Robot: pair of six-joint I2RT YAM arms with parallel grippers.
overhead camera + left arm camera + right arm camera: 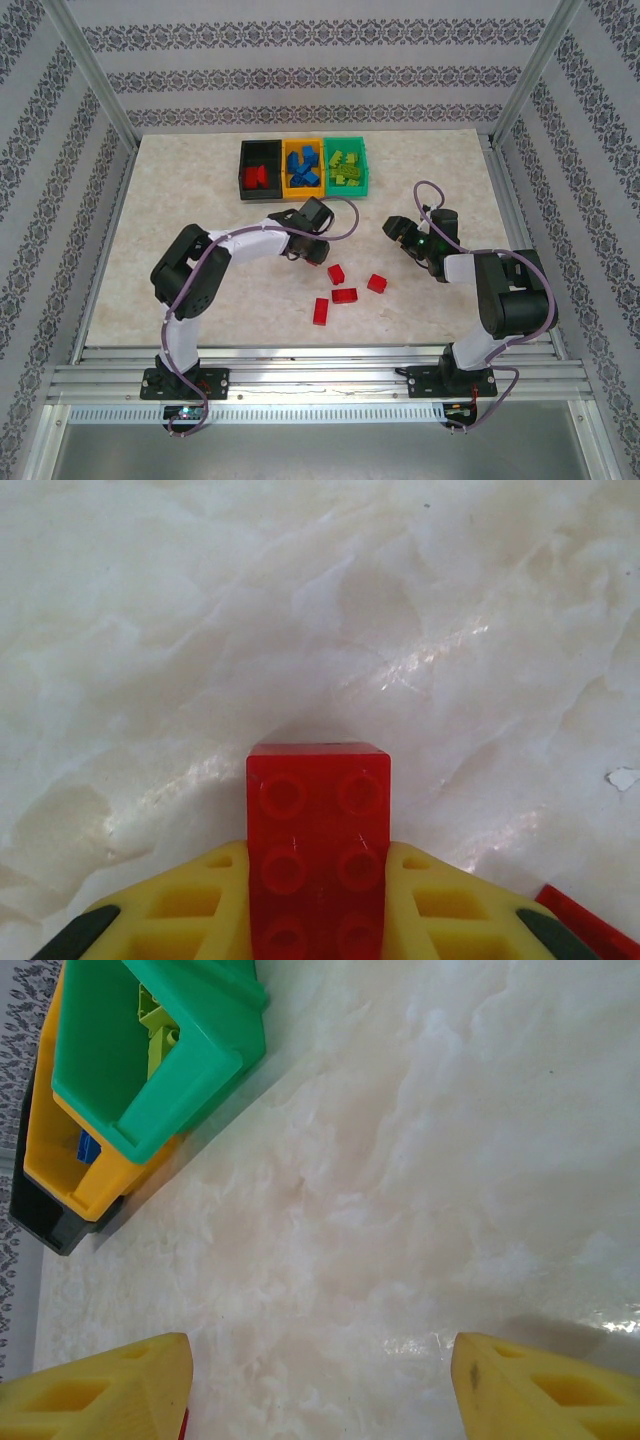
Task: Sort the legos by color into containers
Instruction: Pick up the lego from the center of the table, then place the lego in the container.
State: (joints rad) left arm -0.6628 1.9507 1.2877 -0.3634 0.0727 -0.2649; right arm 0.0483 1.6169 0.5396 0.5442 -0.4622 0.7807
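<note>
Red lego point(318, 840) is clamped between the yellow fingers point(190, 910) of the left gripper point(318, 890). Jaws are pressed on both its long sides. Studs face the wrist camera, and the far end pokes out past the fingertips at lower centre of frame. Cannot tell whether it touches the table point(300, 600) or hangs above it. Lower right corner: edge of a second lego point(590, 930), red, apart from the fingers.

Top view: left gripper point(318, 250) at frame centre. Four loose legos point(345, 295), all red, lie on the table point(180, 200) just below and right of it. Right gripper point(400, 232) is right of centre, apart from them.

Right wrist view: right gripper point(320, 1390) jaws apart, fingers at the lower corners, bare table between.

Bins stand in a row at top centre, side by side:
- black bin point(243, 165), left: red legos point(257, 177)
- orange bin point(286, 165), middle: blue legos point(305, 168)
- teal bin point(365, 165), right: lime legos point(345, 168)
</note>
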